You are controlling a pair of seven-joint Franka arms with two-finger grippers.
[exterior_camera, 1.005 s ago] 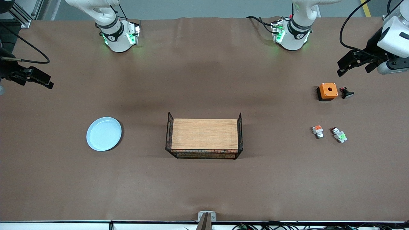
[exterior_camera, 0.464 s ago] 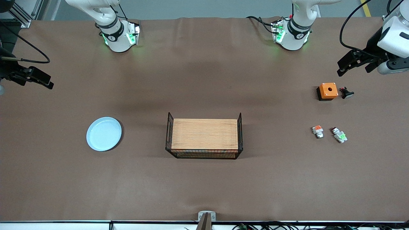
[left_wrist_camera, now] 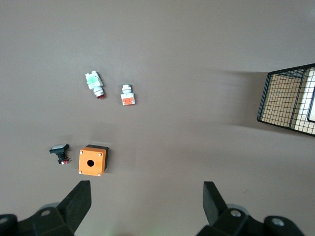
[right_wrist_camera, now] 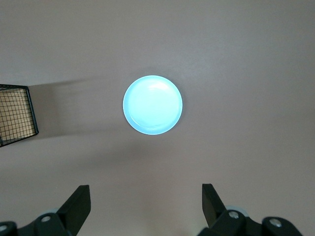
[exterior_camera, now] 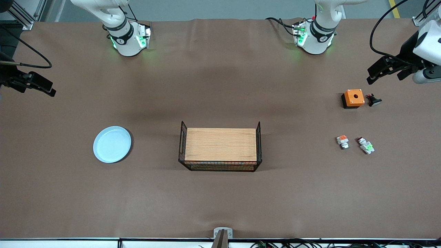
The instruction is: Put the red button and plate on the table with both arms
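The red button point(exterior_camera: 366, 145), a small white part with a green block and red tip, lies on the brown table point(exterior_camera: 220, 199) toward the left arm's end; it also shows in the left wrist view point(left_wrist_camera: 94, 84). The pale blue plate point(exterior_camera: 112, 144) lies flat on the table toward the right arm's end, and shows in the right wrist view point(right_wrist_camera: 152, 104). My left gripper point(exterior_camera: 370, 78) is open and empty, up over the table edge above the orange box. My right gripper point(exterior_camera: 50, 91) is open and empty, up over the table's other end.
A wood-topped black wire rack point(exterior_camera: 220, 149) stands mid-table. An orange box with a hole point(exterior_camera: 354, 98) and a black mushroom button point(exterior_camera: 373, 100) lie near the left gripper. A white part with an orange top point(exterior_camera: 342, 141) lies beside the red button.
Both grippers have drifted slightly outward toward their ends of the table. The objects have not moved.
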